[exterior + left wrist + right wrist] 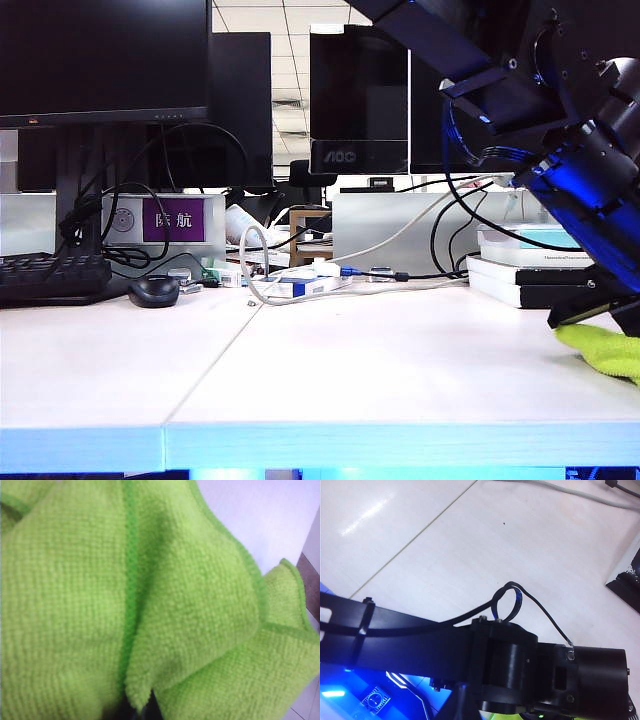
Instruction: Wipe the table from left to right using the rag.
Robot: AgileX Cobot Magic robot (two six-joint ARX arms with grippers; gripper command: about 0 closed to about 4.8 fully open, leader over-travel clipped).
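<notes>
Rag (190, 630), lime-green and crumpled with stitched hems, lies at the table's (350, 370) right edge, clamped in the left gripper (600, 325). Stacked boxes (525, 268), cables and a mouse (153, 290) sit behind. The right gripper is closed.

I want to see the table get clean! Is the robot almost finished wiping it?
Nearly, it seems. The rag already sits at the table's far right edge, under the arm that has reached across. The left end effector, shut, is buried in the rag. The right end effector is partly visible. What's left: likely just letting go. I can't judge how clean it is.
</notes>
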